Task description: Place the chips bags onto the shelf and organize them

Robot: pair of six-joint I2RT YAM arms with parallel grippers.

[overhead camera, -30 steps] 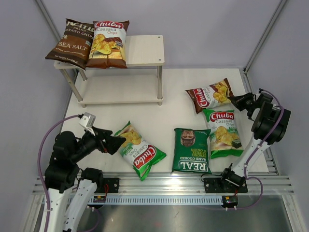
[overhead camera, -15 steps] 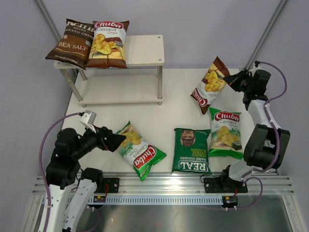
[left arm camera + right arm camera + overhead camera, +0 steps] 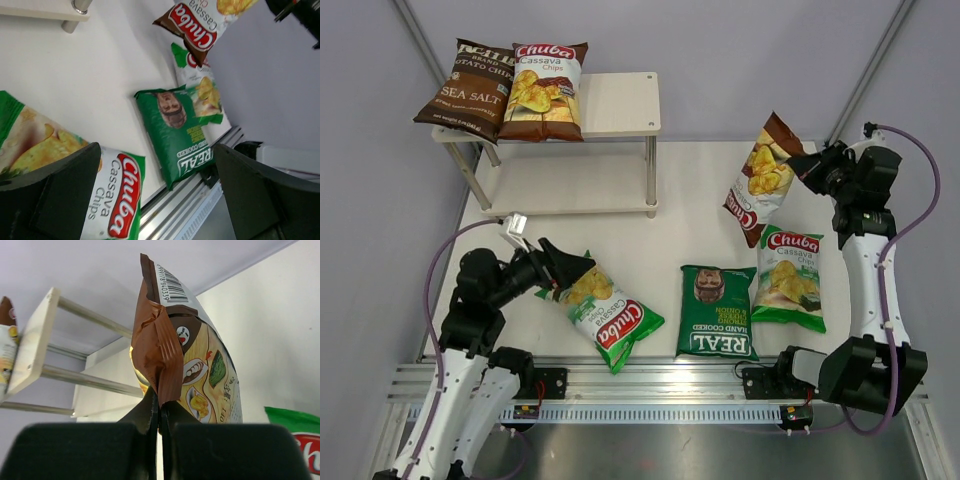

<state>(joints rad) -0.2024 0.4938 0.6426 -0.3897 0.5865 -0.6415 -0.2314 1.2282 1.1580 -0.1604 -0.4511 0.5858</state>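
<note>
Now, right jaws: pressed together on the crimped top seam of the lifted brown Chuba bag (image 3: 192, 355), which hangs from them with its barcode end uppermost.
Lifted brown Chuba bag: a second ago it lay flat on the desk (image 3: 670, 220) beside the right arm. It now dangles tilted and clear of the surface, just beyond the top of the far green Chuba bag (image 3: 788, 278).
Right arm: it has unfolded and reached up and away from its base.
Left jaws: spread wide, as they were a second ago, held well above the near green Chuba bag (image 3: 605, 310).
Left arm: it has crept forward over that bag's top edge, and the bag lies where it lay.
Desk: the REAL bag (image 3: 717, 312) lies flat between the two green bags.
Shelf (image 3: 620, 100): the Sea Salt bag (image 3: 470, 85) and the shelved brown Chuba bag (image 3: 542, 88) sit side by side at the left of the top board. The right end of that board and the lower board carry no bag.
Meaning: the pick looks done, so a third bag seems ready for the carry. The open spot beside its twin looks the natural place.
Left to do: three bags are still on the desk, and the near green one looks next.
Risk: a seam pinch may let the bag swing.
</note>
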